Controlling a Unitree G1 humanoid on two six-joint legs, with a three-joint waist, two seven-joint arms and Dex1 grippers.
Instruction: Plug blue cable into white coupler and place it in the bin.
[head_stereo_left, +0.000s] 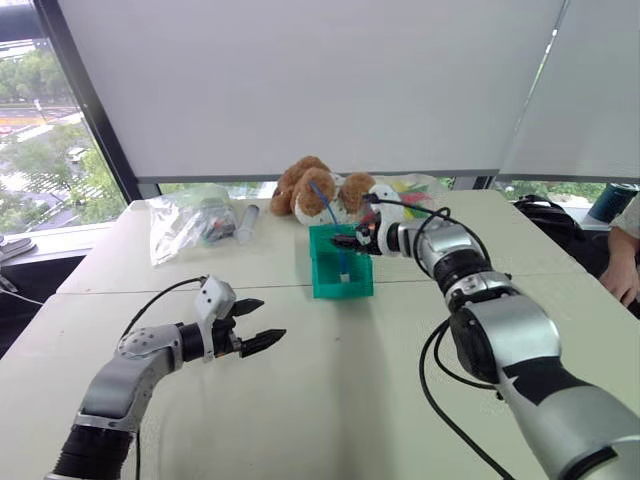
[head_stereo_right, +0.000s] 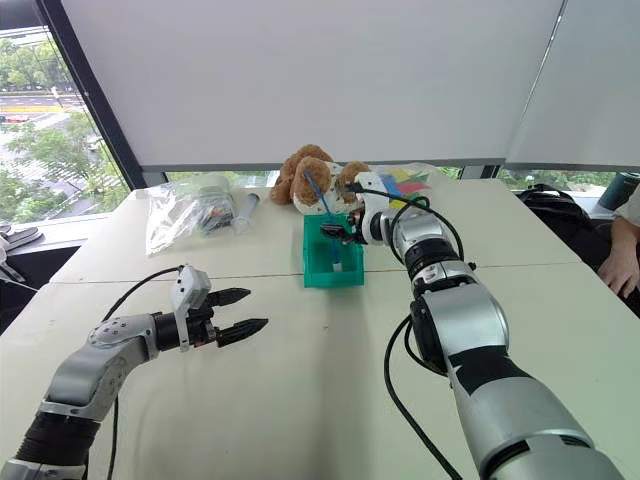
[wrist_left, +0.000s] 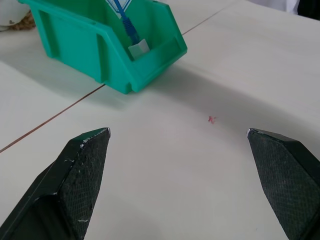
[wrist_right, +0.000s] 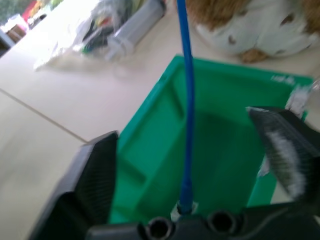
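The right gripper (head_stereo_right: 340, 232) hangs over the bin (head_stereo_left: 341, 281), fingers spread, blue cable (wrist_right: 187, 125) and white coupler (wrist_left: 138, 48) standing inside; the left gripper (head_stereo_left: 256, 324), also spread, hovers aside.

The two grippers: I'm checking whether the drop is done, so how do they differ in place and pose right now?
The right gripper hangs over the bin, with the blue cable running between its spread fingers; the left gripper hovers over bare table, short of the bin. The right arm is stretched far forward; the left is drawn back. Both are open, holding nothing.
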